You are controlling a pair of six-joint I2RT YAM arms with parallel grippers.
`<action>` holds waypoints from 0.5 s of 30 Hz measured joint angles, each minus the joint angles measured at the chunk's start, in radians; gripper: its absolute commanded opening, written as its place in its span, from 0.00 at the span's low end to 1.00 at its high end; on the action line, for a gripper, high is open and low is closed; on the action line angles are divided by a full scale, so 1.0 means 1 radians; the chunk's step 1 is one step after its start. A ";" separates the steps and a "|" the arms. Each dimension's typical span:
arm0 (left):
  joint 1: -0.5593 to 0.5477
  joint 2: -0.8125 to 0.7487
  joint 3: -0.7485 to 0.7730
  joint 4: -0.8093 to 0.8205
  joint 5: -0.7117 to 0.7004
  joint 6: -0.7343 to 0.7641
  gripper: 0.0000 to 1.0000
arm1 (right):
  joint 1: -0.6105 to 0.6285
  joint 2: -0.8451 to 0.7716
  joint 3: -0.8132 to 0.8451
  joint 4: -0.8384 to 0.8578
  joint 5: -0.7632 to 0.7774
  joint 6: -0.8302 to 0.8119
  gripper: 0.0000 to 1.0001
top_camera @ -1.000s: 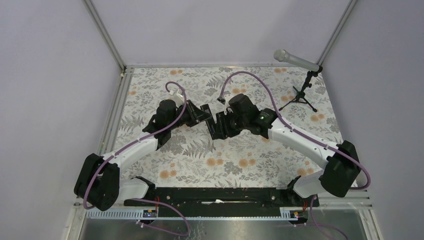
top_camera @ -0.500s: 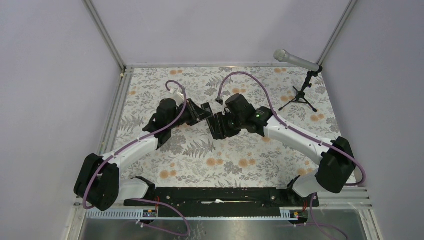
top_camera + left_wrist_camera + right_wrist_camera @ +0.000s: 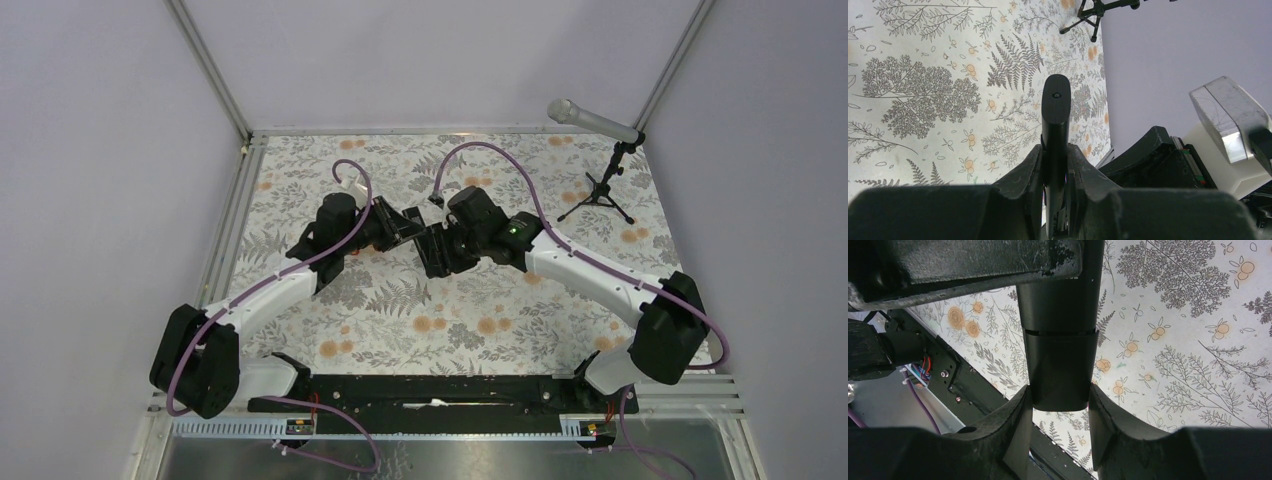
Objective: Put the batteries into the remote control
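Observation:
The remote control (image 3: 1056, 115) is a slim black bar held above the floral mat between both grippers. My left gripper (image 3: 1055, 165) is shut on it edge-on, and its rounded end sticks out past the fingers. My right gripper (image 3: 1059, 392) is closed around the remote's other end (image 3: 1060, 360), where a thin seam crosses the body. In the top view the left gripper (image 3: 408, 222) and right gripper (image 3: 432, 252) meet at the middle of the mat. The batteries are hidden from every view.
A microphone on a small tripod stand (image 3: 605, 180) is at the back right; its legs show in the left wrist view (image 3: 1093, 12). A black base rail (image 3: 430, 392) runs along the near edge. Metal frame posts and grey walls enclose the floral mat (image 3: 480, 320).
The right arm has shifted slightly left and toward the back, pressing closer to the left gripper. The left arm has barely moved.

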 measured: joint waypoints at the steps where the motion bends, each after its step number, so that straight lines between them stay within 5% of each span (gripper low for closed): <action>1: 0.000 0.000 0.000 -0.001 0.000 -0.002 0.00 | 0.000 0.001 0.002 0.000 0.002 0.000 0.33; 15: 0.000 0.007 0.000 -0.016 0.000 -0.011 0.00 | 0.003 0.021 0.016 -0.019 -0.012 -0.010 0.34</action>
